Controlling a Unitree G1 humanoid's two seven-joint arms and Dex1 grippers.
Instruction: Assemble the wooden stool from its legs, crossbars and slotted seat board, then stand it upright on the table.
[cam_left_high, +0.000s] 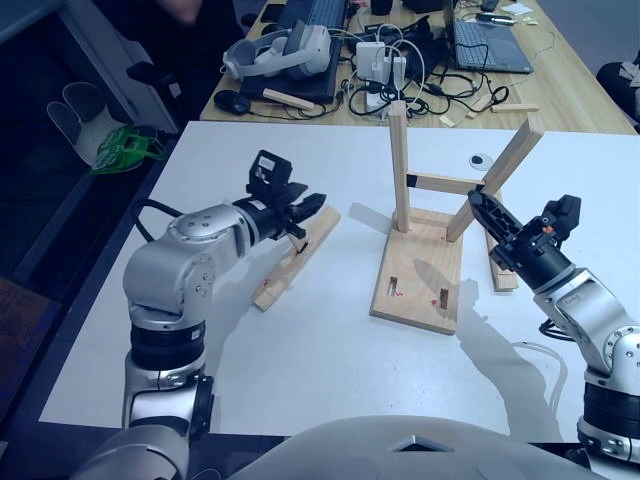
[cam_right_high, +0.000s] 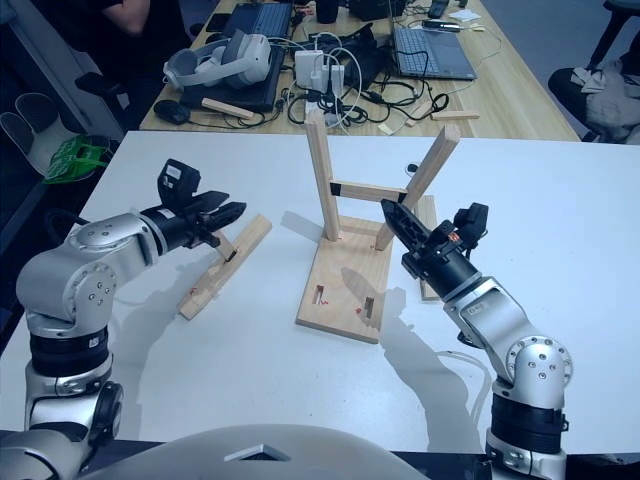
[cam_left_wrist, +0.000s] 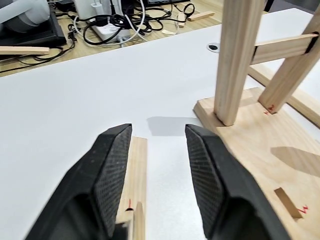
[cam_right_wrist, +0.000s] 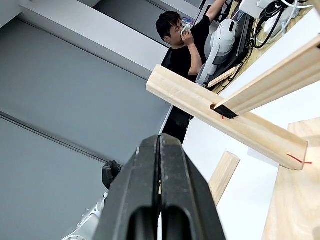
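— Where was the left gripper (cam_left_high: 308, 212)?
— Over the far end of the loose leg (cam_left_high: 293, 265), which lay flat on the table (cam_left_high: 330, 370). Its fingers were apart and well above the wood. They weren't touching it.
— And the seat board (cam_left_high: 420, 285)?
— Flat just beside that leg, with two empty slots (cam_left_high: 397, 287) near its front edge. Past those, the right gripper (cam_left_high: 479, 202) had its fingers pressed together on nothing, with the tip close to the leaning leg (cam_left_high: 505, 170).
— Further back?
— An upright leg (cam_left_high: 400, 160), joined to the leaning one by a crossbar (cam_left_high: 445, 183).
— How should the grab go?
— Probably squarely across the narrow faces and nearer mid-length, so the leg wouldn't swing when carried to a slot.
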